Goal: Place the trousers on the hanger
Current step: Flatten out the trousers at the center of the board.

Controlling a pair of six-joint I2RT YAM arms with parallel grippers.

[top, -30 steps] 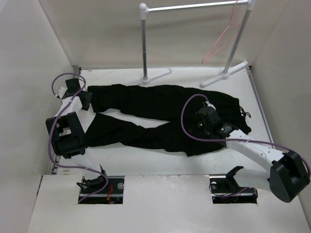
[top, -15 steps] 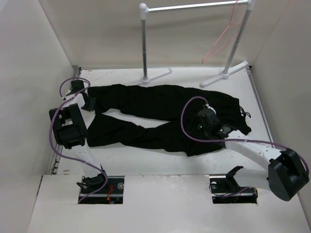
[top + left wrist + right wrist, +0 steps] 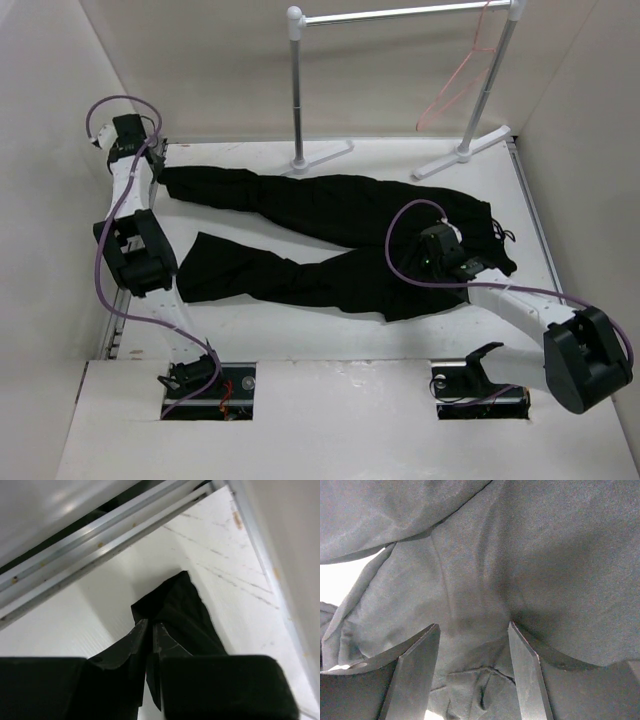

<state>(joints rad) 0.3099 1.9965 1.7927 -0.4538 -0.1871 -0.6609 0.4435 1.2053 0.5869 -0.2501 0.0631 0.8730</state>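
Inspection of the work area finds the trousers (image 3: 330, 215) lying flat on the table (image 3: 300, 335), waistband toward the right side and 2 legs running out to the left. The far leg is drawn taut toward the far-left corner, its cuff meeting the left gripper (image 3: 151, 630) there. The near leg lies slack and slightly creased, parallel to it, with a strip of bare table between the 2. In the left wrist view the jaws are clenched on a fold of black cloth at that cuff, with the fabric fanning out beyond the fingertips toward the corner rail. The right gripper (image 3: 473, 627) sits over the seat area near the waistband, with its jaws spread apart and nothing between them. Its tips appear to rest on the cloth, though the close view leaves actual contact uncertain. The hanger (image 3: 460, 68) hangs by its hook from the right end of the rail of the clothes rack (image 3: 297, 90) at the far edge, well apart from the trousers and from both arms.
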